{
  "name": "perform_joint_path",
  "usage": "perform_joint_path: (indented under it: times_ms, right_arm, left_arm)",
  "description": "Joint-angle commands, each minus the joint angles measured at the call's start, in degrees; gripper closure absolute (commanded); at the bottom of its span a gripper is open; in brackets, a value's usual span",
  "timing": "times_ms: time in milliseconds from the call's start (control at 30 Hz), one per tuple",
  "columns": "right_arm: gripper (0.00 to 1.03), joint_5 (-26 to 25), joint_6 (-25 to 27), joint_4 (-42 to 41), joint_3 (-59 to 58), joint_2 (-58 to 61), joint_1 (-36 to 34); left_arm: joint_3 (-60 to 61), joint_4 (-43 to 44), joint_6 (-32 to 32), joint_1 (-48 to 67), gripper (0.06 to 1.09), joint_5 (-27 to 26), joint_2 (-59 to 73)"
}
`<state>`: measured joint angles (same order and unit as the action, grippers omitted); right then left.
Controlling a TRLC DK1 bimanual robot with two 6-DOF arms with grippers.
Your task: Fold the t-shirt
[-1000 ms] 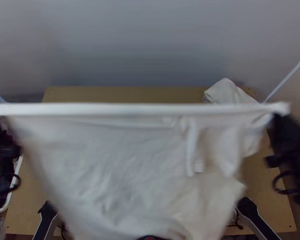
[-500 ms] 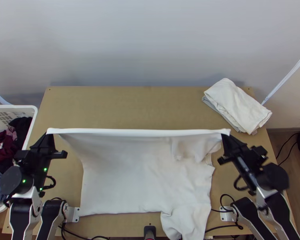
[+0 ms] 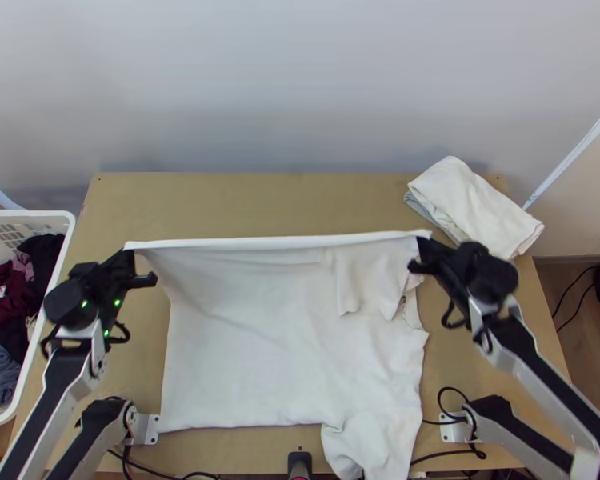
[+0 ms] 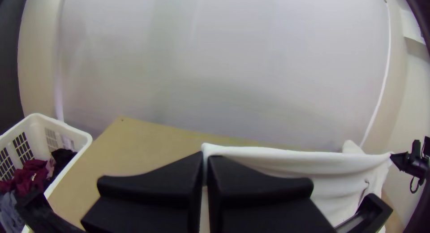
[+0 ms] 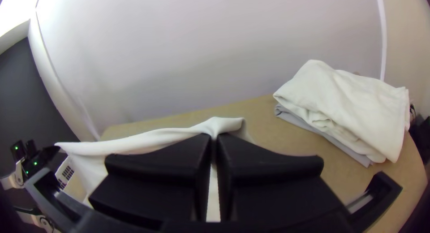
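The left gripper [image 3: 130, 254] is pinching one end of the white t-shirt's [image 3: 284, 344] raised edge. The right gripper [image 3: 425, 245] is pinching the opposite end. The edge is running nearly straight between both grippers, above the table [image 3: 244, 204]; the lower portion is lying spread toward the near side. Folded cloths [image 3: 476, 200] are resting at the far right corner. A laundry basket [image 3: 28, 214] is standing just beside the table's left side.
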<state>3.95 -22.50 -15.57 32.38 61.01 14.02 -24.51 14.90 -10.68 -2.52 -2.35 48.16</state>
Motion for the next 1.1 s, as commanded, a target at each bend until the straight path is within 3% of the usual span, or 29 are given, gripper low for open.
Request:
perform_joint_path:
  times_ms: [0, 533, 867, 1067]
  right_arm:
    - [1.00, -1.3, -1.5, -1.7, 6.1, 7.1, -2.2]
    - [1.00, 1.1, -1.4, 0.9, 27.9, 33.6, -6.6]
    - [1.00, 1.2, -1.9, 17.8, 46.6, 46.5, -6.6]
    - [1.00, 1.2, -3.3, 30.8, 60.4, 53.7, -7.2]
  left_arm:
    - [-4.0, 3.2, -0.2, -1.9, 1.05, 1.2, 8.0]
    - [-29.0, 4.3, -0.9, -3.5, 1.05, 0.6, 43.9]
    - [-44.0, 2.4, -1.0, -3.5, 1.05, 0.6, 57.7]
    - [-55.2, -5.2, -1.6, -3.5, 1.05, 0.6, 65.0]
